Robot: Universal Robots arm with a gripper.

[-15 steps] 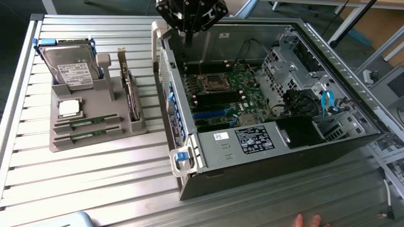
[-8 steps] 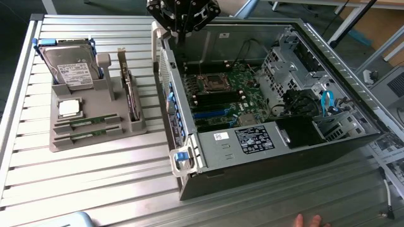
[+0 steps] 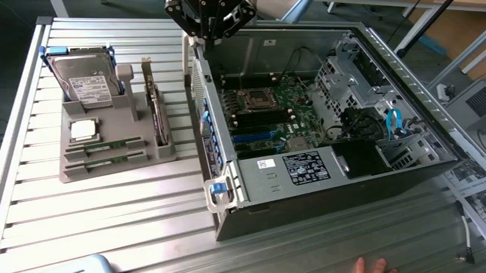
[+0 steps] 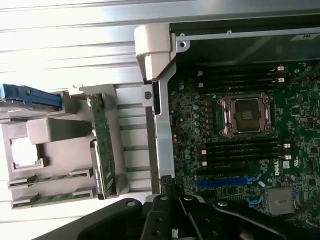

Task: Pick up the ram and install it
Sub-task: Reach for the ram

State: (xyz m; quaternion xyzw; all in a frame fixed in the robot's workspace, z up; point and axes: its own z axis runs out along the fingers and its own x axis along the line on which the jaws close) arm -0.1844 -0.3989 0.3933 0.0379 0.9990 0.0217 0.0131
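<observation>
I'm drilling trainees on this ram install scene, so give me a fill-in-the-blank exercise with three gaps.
The gray holder keeps ____ ram sticks.
The hard drive sits in a ____ carrier.
The hand hangs over the rim of the open computer ____.
Missing words: two; blue; case.

Shiny ribbed metal table [image 3: 114, 227], matt grey plastic tray [image 3: 125, 128], green circuit-board ram [image 3: 106, 147].

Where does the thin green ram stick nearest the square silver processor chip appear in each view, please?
Exterior view: the thin green ram stick lies in the grey plastic holder toward the exterior view's left, beside the square silver processor chip.
Wrist view: the same stick lies in the holder, between the chip and a second stick.
Shared landmark: the processor chip.
</observation>
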